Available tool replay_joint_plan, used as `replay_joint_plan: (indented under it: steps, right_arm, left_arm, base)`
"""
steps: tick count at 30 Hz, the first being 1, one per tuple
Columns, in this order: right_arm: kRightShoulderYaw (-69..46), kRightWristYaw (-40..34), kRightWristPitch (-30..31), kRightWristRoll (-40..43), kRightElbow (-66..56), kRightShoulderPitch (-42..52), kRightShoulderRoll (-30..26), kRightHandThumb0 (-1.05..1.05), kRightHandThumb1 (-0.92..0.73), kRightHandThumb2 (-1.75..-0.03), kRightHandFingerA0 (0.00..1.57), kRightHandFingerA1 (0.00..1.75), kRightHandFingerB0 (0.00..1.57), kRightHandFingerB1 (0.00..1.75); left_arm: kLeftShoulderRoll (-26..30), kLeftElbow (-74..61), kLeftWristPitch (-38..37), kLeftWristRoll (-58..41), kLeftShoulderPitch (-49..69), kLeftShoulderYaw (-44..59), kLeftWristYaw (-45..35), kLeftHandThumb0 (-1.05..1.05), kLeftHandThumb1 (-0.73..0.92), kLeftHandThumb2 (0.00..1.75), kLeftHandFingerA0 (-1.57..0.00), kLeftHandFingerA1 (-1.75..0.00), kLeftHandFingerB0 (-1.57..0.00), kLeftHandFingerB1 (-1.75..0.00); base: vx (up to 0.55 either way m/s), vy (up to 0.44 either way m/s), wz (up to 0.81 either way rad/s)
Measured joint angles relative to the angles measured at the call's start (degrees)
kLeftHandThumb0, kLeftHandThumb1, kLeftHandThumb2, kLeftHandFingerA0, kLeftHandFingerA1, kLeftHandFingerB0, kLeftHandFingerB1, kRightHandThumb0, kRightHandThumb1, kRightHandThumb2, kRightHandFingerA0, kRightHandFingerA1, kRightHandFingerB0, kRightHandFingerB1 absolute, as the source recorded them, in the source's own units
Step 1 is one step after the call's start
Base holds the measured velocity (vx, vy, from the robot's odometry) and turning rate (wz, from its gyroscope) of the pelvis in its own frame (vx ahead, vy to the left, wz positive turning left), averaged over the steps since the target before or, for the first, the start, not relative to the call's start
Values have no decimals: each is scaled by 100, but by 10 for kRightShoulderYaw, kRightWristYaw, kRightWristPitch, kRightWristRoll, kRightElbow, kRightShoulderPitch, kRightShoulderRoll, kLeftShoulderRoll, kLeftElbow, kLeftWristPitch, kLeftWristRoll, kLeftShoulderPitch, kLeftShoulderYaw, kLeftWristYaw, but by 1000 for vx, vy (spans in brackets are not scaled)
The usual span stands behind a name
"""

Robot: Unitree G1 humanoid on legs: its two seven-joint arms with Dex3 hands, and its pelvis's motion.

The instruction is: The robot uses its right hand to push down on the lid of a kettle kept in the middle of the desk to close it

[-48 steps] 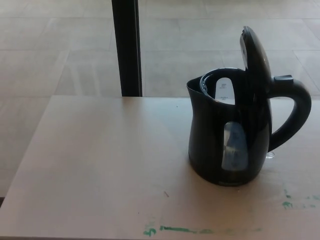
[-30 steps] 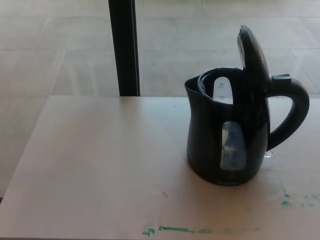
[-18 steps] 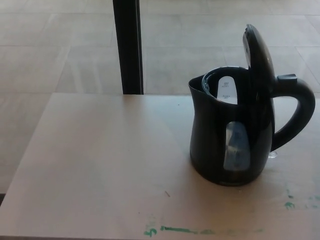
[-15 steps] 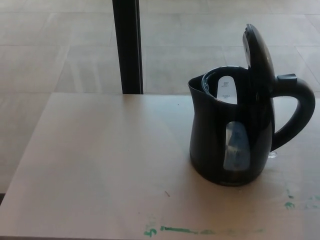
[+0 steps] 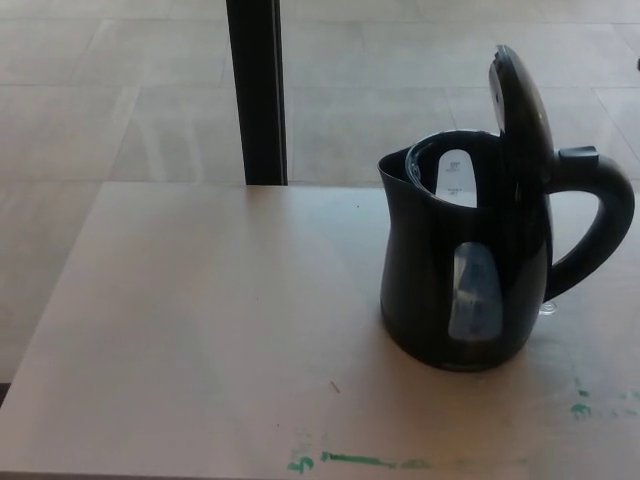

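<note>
- The kettle (image 5: 455, 290) stands upright on the desk (image 5: 200, 320), in the right half of my view and somewhat toward the far edge.
- Its body is black, with a pale water window (image 5: 475, 292) on the side that faces me.
- The lid (image 5: 520, 105) is open. It stands almost straight up above the back of the mouth, hinged on the handle side.
- Through the open mouth I see the inner wall and a light patch inside it.
- The handle (image 5: 600, 225) curves out to the picture's right, with a small button (image 5: 578, 154) on its top, close to the hinge.
- The spout (image 5: 393, 168) points to the picture's left.
- My right hand is not in view, so I cannot tell if it is released or clenched. The same is true for my left hand.
- Nothing touches the lid or the kettle.
- On the near edge of the desk there are green marks (image 5: 345, 461), and more green spots (image 5: 580, 408) at the right, in front of the kettle.
- A dark post (image 5: 256, 90) rises behind the far edge of the desk, left of the kettle and well apart from it.
- Behind the desk is a pale tiled floor (image 5: 120, 90).
</note>
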Motion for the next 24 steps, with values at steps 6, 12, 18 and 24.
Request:
replay_joint_plan:
  steps: [6, 12, 18, 24]
  right_arm:
    - [67, 13, -13, -48, 41, -50, 6, -86, -60, -96, 27, 54, 17, 42]
    - [116, 19, -26, -89, 100, -98, 30, -78, -67, -61, 38, 46, 28, 30]
    - [153, 16, -55, -133, 147, -119, 55, -83, -70, -62, 37, 48, 28, 30]
    - [201, 10, -83, -178, 156, -120, 69, -91, -59, -94, 30, 54, 19, 43]
  left_arm:
    - [2, 6, 0, 0, -1, -4, -2, -77, 78, 64, -47, -51, -33, -34]
    - [3, 6, 0, -1, -1, -5, -3, -75, 77, 63, -46, -50, -34, -34]
    - [3, 6, 0, -5, -1, -4, -3, -75, 78, 64, -44, -49, -33, -35]
    - [3, 5, 0, -8, 1, -7, -3, -77, 77, 64, -43, -47, -31, -34]
  base:
    - [0, 0, 0]
    - [0, 0, 0]
    - [0, 0, 0]
    - [0, 0, 0]
